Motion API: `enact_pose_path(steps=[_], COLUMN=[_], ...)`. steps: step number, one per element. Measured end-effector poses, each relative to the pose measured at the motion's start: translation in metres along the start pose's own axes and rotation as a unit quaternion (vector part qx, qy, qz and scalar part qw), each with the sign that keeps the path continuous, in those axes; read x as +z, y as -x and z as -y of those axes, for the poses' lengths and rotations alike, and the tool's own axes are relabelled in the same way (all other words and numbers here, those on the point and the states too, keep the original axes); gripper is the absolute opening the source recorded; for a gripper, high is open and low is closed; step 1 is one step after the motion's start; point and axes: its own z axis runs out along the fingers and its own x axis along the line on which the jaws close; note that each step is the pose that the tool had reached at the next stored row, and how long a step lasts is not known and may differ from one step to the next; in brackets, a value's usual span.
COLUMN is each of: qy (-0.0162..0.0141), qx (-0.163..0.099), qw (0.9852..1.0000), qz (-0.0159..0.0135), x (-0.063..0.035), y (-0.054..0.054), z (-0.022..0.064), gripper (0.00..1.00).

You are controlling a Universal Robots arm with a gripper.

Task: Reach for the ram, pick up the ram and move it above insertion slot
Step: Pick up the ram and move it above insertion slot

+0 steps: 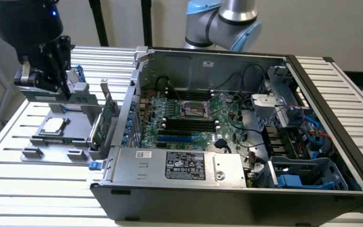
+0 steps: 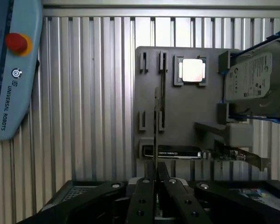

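Note:
My gripper (image 1: 50, 87) hangs over the grey parts holder (image 1: 49, 151) at the exterior view's left, outside the computer case. It is shut on the ram (image 1: 41, 96), a thin green stick lifted clear of the holder. In the wrist view the ram (image 2: 156, 121) shows edge-on, running out from between my closed fingers (image 2: 144, 186), above the holder's narrow grooves (image 2: 162, 84). The insertion slots (image 1: 191, 124) are long black sockets on the motherboard inside the open case, well off toward the exterior view's right of my gripper.
The holder also carries a square processor (image 2: 192, 71), a silver hard drive (image 2: 254, 79) and a broader green card with a metal bracket (image 1: 109, 118). The case wall (image 1: 131, 94) stands between holder and motherboard. A teach pendant (image 2: 14, 70) lies on the slatted table.

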Motion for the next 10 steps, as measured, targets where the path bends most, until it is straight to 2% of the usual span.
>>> enact_pose_path(steps=[2,10], qy=[0.0003,0.0006], qx=[0.000,-0.001], qw=[1.0000,0.9998], qz=[0.0025,0.0186], x=[-0.0032,-0.0081], y=[0.000,0.001], z=[0.0088,0.0450], gripper=[0.13,0.13])
